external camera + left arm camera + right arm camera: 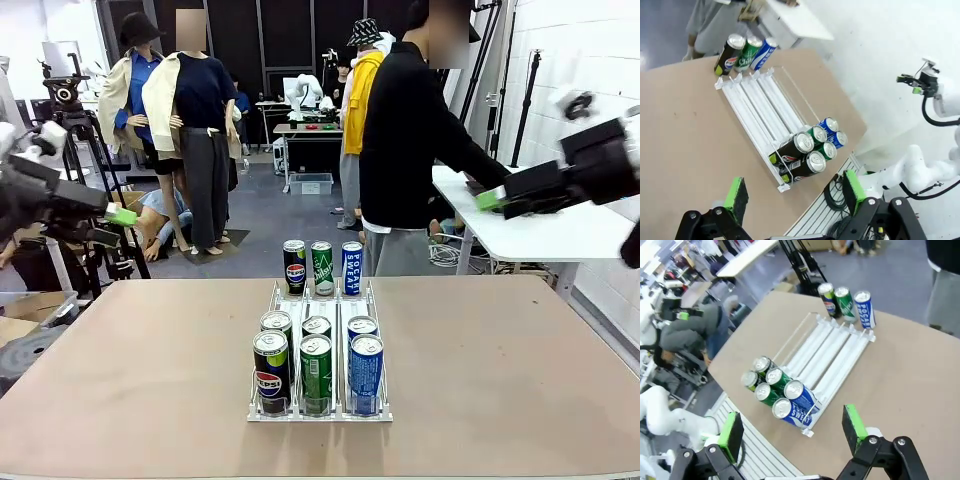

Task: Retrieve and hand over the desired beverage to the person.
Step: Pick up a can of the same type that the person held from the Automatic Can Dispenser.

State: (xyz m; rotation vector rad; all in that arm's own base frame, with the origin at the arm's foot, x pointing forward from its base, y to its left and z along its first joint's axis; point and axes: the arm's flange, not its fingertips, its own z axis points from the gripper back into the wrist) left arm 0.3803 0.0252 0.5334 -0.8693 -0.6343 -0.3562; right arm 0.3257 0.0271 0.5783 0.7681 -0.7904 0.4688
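Note:
A clear three-lane rack (pixel 300 300) lies on the brown table. Black Pepsi, green and blue cans stand in two rows at its near end (pixel 317 365), and one can of each kind stands at its far end (pixel 322 267). The person (pixel 410 140), in a black jacket, stands beyond the far edge, turned sideways toward a white side table. My left gripper (pixel 122 215) hangs open high at the left, off the table. My right gripper (pixel 490 199) is open high at the right. In the left wrist view the near cans show beyond the open left gripper (pixel 796 189). The right gripper (pixel 792 427) is off to the right of the near cans (pixel 777 392).
A white side table (pixel 560 225) stands behind at the right and a camera tripod (pixel 70 100) at the left. Bare tabletop (pixel 500 350) spreads on both sides of the rack. The middle of the rack's rails (pixel 760 100) holds no cans.

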